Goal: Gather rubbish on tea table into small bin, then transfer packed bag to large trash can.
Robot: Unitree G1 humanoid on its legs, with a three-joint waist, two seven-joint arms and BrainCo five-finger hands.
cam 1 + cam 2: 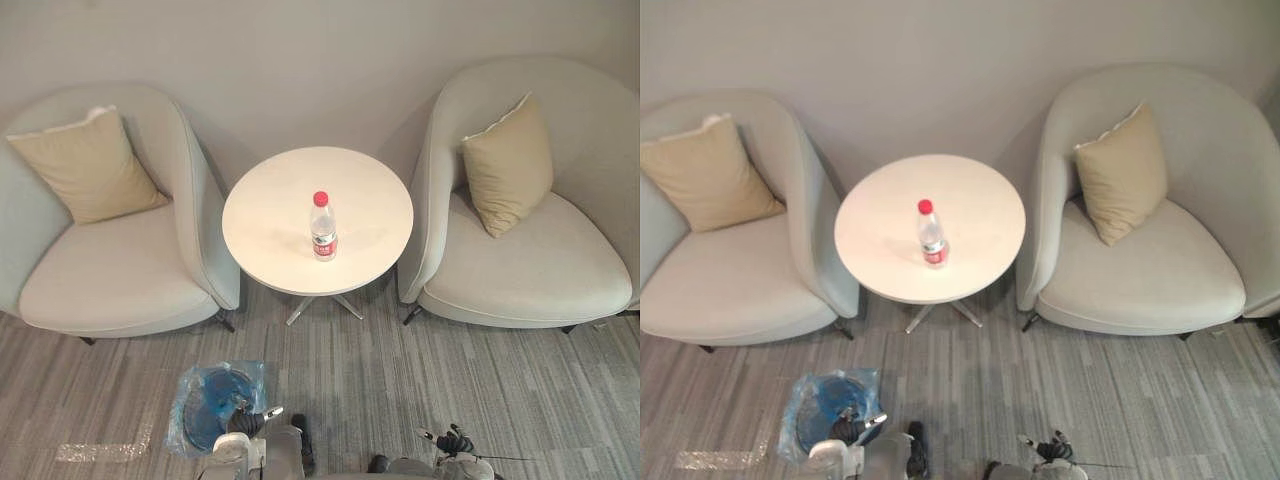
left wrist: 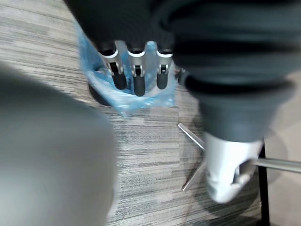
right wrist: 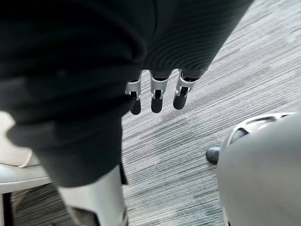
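A clear plastic bottle (image 1: 323, 228) with a red cap and red label stands upright near the front of the round white tea table (image 1: 270, 215). On the carpet in front of the table, to the left, sits the small bin (image 1: 212, 405) lined with a blue bag. My left hand (image 1: 243, 423) hangs just beside the bin's right rim; its fingers (image 2: 135, 77) are relaxed and hold nothing, with the blue bag (image 2: 117, 98) past them. Low on the right, my right hand (image 1: 454, 440) hangs over bare carpet, its fingers (image 3: 156, 96) loose and empty.
Two pale armchairs (image 1: 120, 270) (image 1: 530, 260) flank the table, each with a tan cushion (image 1: 90, 165). A wall stands behind them. Grey striped carpet (image 1: 400, 390) lies between me and the table. The table's metal legs (image 1: 318, 306) spread under it.
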